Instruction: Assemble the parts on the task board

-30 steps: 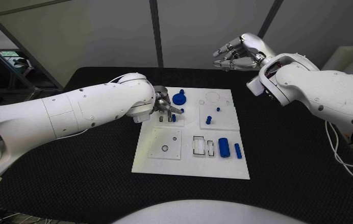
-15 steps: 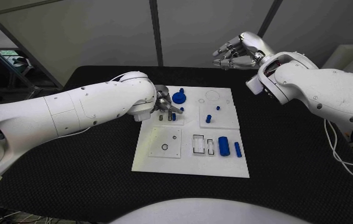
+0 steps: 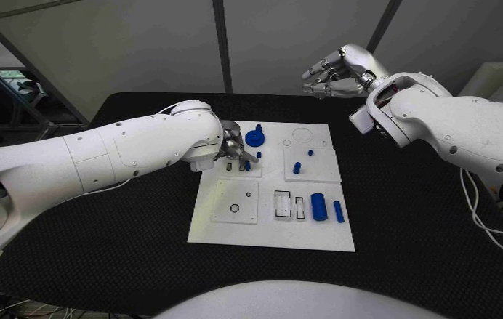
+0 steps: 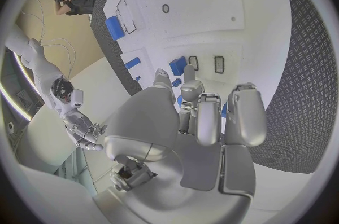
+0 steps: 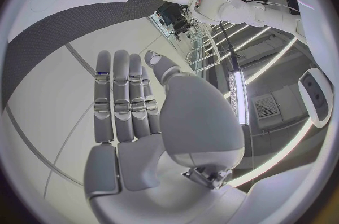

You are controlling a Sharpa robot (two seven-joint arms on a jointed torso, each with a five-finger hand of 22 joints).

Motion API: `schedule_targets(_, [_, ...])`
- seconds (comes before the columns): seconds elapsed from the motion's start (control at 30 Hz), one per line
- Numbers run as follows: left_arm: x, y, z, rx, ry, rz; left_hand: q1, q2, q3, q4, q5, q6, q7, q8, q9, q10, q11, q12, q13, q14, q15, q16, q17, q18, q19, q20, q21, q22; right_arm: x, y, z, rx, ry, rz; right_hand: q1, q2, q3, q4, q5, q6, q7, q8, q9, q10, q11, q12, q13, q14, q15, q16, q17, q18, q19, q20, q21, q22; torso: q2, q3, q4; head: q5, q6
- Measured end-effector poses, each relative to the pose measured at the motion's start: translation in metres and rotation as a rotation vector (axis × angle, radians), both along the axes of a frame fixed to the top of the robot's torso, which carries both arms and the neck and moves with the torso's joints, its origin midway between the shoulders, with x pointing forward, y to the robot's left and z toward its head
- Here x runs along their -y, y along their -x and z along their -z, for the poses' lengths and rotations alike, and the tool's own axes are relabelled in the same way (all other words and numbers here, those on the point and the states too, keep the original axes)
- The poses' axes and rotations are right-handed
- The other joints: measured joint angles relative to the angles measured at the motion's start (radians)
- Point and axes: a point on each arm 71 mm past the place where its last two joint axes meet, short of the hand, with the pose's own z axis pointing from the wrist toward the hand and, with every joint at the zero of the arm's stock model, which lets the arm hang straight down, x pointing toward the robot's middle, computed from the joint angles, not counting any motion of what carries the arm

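Note:
The white task board (image 3: 315, 235) lies mid-table. My left hand (image 3: 232, 150) hovers above its upper left plate, fingers nearly shut and holding nothing; small blue parts on the plate show past the fingers (image 4: 208, 117). A blue gear (image 3: 255, 140) stands just behind the hand, and a square blue piece (image 4: 178, 65) sits beside two slots. Two short blue pegs (image 3: 298, 166) stand on the upper right plate. A thick blue cylinder (image 3: 318, 206) and a thinner one (image 3: 339, 211) lie at the lower right. My right hand (image 3: 341, 72) hangs high behind the board, fingers straight, holding nothing.
The lower left plate (image 3: 236, 203) has a small ring and a hole. Rectangular slots (image 3: 285, 206) lie beside the cylinders. Black table (image 3: 126, 246) surrounds the board on all sides. Grey wall panels stand behind the table.
My right hand has stayed in place. My left hand stays over the same plate with the small blue parts below its fingers.

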Motion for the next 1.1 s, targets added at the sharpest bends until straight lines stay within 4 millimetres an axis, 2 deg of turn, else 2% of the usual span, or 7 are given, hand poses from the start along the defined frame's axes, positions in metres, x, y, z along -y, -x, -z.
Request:
schedule_targets(0.53, [0.0021,0.0008,0.0008,-0.011,-0.006,0.014,0.020,0.004,0.019,-0.019,0.000,-0.007,0.000,0.009,0.021,0.007,0.000,0.010,0.013,-0.004,-0.004,0.000,0.000,0.000,0.004,-0.004,0.006,0.011,-0.0019,-0.0010,0.0012,-0.007,0.003,-0.004,0.000,0.000,0.000,0.000,0.000,0.000,0.000,0.000,0.000,0.000,0.000,0.004,0.003,0.000,0.000,-0.003,-0.005,0.000,-0.006,0.001,0.000,0.000,0.001,0.0000,0.0007,-0.001,-0.006])
schedule_targets(0.6, [0.0022,0.0009,0.0008,-0.012,-0.006,0.015,0.027,0.011,0.026,-0.025,0.000,-0.007,0.000,0.013,0.025,0.007,0.000,0.010,0.015,-0.004,-0.004,0.000,0.000,0.000,0.004,-0.004,0.006,0.013,-0.0021,-0.0012,0.0014,-0.008,0.003,-0.005,0.004,0.004,0.000,0.000,0.000,0.000,0.000,0.000,0.000,-0.005,-0.001,0.004,0.004,0.000,0.000,-0.004,-0.005,0.000,-0.007,0.000,0.000,0.000,0.001,0.0000,0.0007,-0.002,-0.007])
schedule_targets(0.7, [0.0022,0.0009,0.0008,-0.012,-0.006,0.015,0.049,0.026,0.055,-0.030,0.000,-0.012,-0.005,0.016,0.034,0.011,-0.004,0.010,0.018,0.000,-0.007,0.000,0.000,0.000,0.004,-0.004,0.010,0.015,-0.0024,-0.0014,0.0017,-0.009,0.004,-0.006,0.004,0.004,0.000,0.000,0.000,0.000,0.000,0.000,0.000,-0.007,0.000,0.004,0.004,0.000,0.000,-0.004,-0.005,0.000,-0.007,0.000,0.000,0.000,0.000,0.0000,0.0007,-0.002,-0.008])
schedule_targets(0.83, [0.0023,0.0010,0.0009,-0.015,-0.003,0.013,0.086,0.062,0.116,-0.048,0.000,-0.023,-0.009,0.017,0.045,0.016,-0.009,0.010,0.024,-0.002,-0.013,0.000,0.000,0.000,0.007,-0.007,0.010,0.017,-0.0025,-0.0018,0.0021,-0.012,0.005,-0.007,0.002,0.006,0.002,0.002,0.004,0.000,0.000,0.000,0.000,-0.007,0.000,0.004,0.006,0.000,0.000,-0.009,-0.011,0.000,-0.007,0.000,0.000,0.000,0.000,0.0001,0.0007,-0.002,-0.010])
schedule_targets(1.0, [0.0021,0.0007,-0.0008,-0.021,0.015,0.002,0.142,0.061,0.237,-0.078,-0.004,-0.046,-0.014,0.016,0.058,0.011,-0.012,0.007,0.024,-0.003,-0.019,0.000,0.000,0.000,0.010,-0.011,0.010,0.018,-0.0013,-0.0029,0.0029,-0.014,0.008,-0.005,0.000,0.008,0.003,0.003,0.004,-0.004,0.004,0.000,0.000,-0.011,0.003,0.004,0.008,0.000,0.000,-0.009,-0.014,0.000,-0.011,0.004,0.000,0.000,0.000,0.0002,0.0007,-0.002,-0.012])
schedule_targets(1.07, [0.0016,0.0008,-0.0007,-0.026,0.023,-0.005,0.160,0.049,0.271,-0.063,-0.002,-0.052,-0.016,0.016,0.065,0.007,-0.013,0.000,0.023,-0.002,-0.021,0.000,0.000,0.000,0.007,-0.015,0.010,0.018,-0.0006,-0.0034,0.0031,-0.015,0.009,-0.003,0.000,0.008,0.003,0.003,0.004,-0.004,0.004,0.000,0.000,-0.011,0.003,0.004,0.008,0.000,0.000,-0.009,-0.015,0.000,-0.011,0.004,0.000,0.000,0.000,0.0002,0.0007,-0.003,-0.013])
schedule_targets(1.1, [0.0010,0.0009,-0.0005,-0.029,0.028,-0.009,0.169,0.042,0.288,-0.046,0.011,-0.056,-0.012,0.014,0.071,0.006,-0.013,-0.004,0.022,-0.001,-0.022,0.000,0.000,0.000,0.007,-0.015,0.010,0.018,-0.0002,-0.0037,0.0033,-0.016,0.009,-0.002,0.000,0.008,0.003,0.003,0.004,-0.004,0.004,0.000,0.000,-0.013,0.001,0.004,0.009,0.000,0.000,-0.009,-0.016,0.000,-0.011,0.004,0.000,0.000,0.000,0.0002,0.0007,-0.003,-0.014])
